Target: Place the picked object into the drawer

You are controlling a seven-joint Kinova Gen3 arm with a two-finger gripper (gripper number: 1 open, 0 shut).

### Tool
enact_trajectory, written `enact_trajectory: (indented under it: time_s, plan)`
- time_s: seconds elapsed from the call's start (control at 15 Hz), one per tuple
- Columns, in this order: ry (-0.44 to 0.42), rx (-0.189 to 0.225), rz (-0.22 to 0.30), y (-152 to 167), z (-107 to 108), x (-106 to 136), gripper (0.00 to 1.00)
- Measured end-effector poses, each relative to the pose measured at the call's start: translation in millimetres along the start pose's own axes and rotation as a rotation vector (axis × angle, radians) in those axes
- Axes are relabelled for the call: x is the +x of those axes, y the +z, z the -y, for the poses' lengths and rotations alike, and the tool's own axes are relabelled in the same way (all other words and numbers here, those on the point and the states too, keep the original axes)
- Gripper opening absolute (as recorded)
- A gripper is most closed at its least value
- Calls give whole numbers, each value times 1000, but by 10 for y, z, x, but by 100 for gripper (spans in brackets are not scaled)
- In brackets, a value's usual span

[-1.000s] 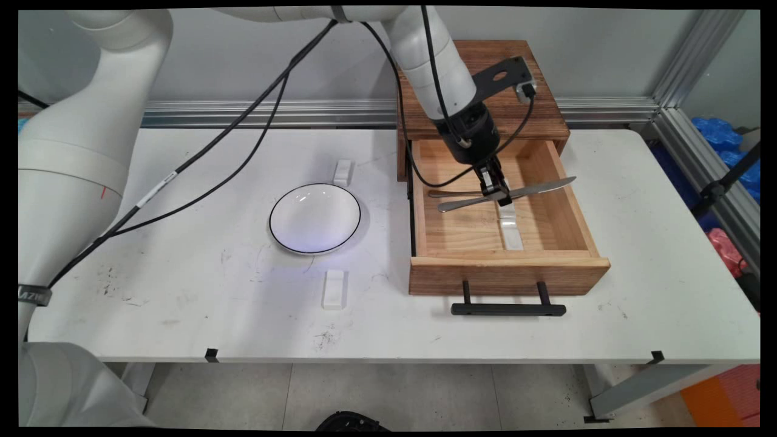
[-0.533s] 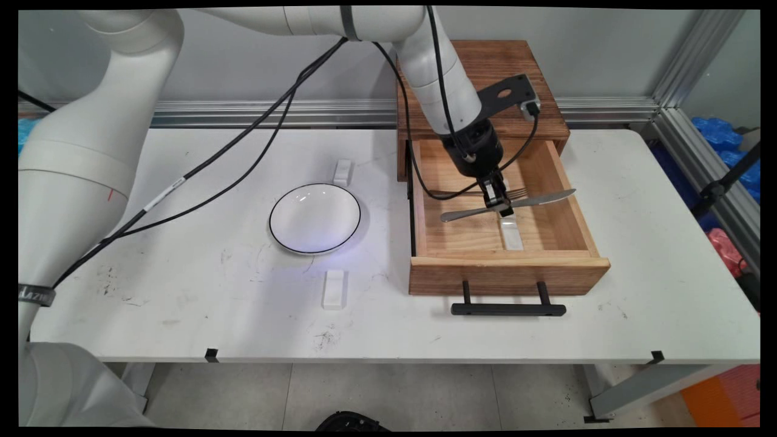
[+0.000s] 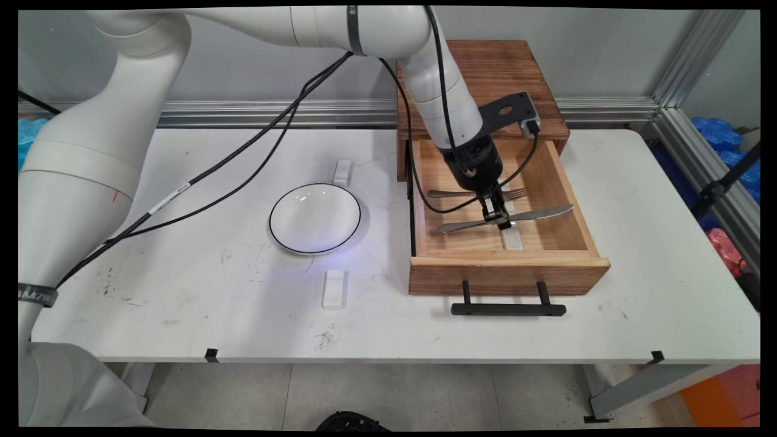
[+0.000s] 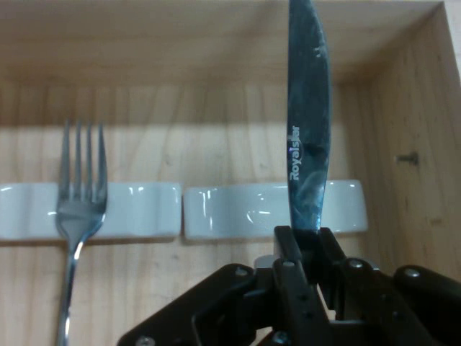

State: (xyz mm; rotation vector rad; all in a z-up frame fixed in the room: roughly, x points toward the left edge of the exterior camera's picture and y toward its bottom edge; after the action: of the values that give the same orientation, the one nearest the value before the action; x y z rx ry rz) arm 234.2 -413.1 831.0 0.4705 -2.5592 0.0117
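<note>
My gripper [image 3: 499, 220] is shut on a steel table knife [image 3: 534, 214], gripping it near its middle. It holds the knife level, low inside the open wooden drawer [image 3: 510, 261]. In the hand view the knife blade [image 4: 308, 122] points away from me, over a white cutlery rest [image 4: 238, 210] on the drawer floor. A fork [image 3: 452, 194] lies further back in the drawer, its tines [image 4: 81, 173] resting on a second white rest [image 4: 137, 209]. My fingers [image 4: 288, 252] clamp the knife just above its handle.
The drawer juts from a wooden cabinet [image 3: 485, 67] and has a black handle [image 3: 507, 309] at the front. On the table to its left sit a white bowl [image 3: 315, 218] and two small white rests [image 3: 343, 172] [image 3: 334, 289].
My gripper has carried the knife toward the drawer's front and lowered it closer to the drawer floor. The fork, earlier partly behind the gripper, now shows more, though its middle is still hidden.
</note>
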Motion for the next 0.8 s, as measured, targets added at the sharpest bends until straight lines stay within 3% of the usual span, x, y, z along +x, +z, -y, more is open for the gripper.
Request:
enact_trajectory:
  time_s: [0.8]
  plan:
    - [9,-14,25,155,-28,-74,0]
